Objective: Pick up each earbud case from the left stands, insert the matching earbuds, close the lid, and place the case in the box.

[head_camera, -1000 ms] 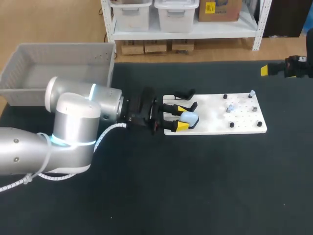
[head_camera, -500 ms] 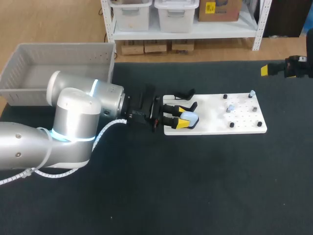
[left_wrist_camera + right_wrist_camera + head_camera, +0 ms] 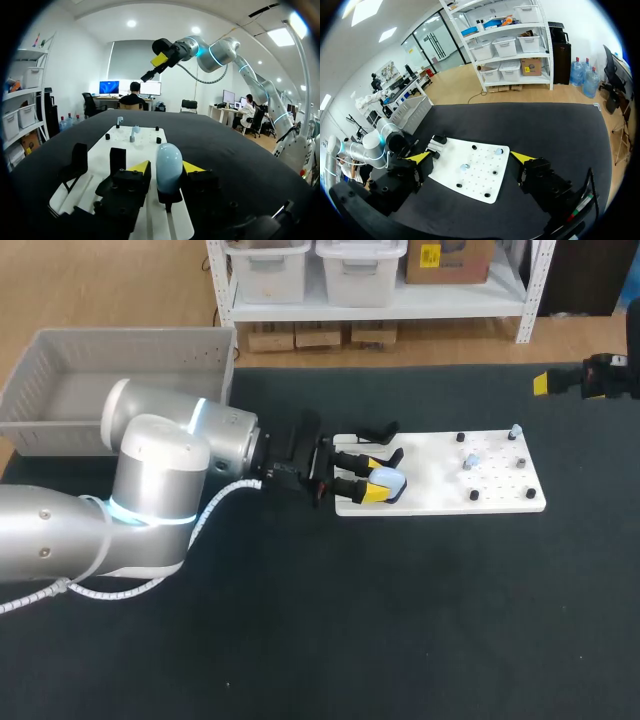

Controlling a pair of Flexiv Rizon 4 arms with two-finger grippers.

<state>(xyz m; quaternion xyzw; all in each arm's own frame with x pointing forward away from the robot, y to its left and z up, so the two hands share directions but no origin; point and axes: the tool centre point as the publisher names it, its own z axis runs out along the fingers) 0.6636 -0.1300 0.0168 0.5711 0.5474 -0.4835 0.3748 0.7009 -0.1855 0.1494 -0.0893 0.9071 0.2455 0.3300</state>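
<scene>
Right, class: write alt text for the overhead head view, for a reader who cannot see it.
The left gripper grips a pale blue earbud case at the left end of a white board. A grey box sits far left; the right gripper hangs at far right.

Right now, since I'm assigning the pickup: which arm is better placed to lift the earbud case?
Left. The left gripper is at the pale blue case on the white board; the right gripper hangs well clear of it.
</scene>
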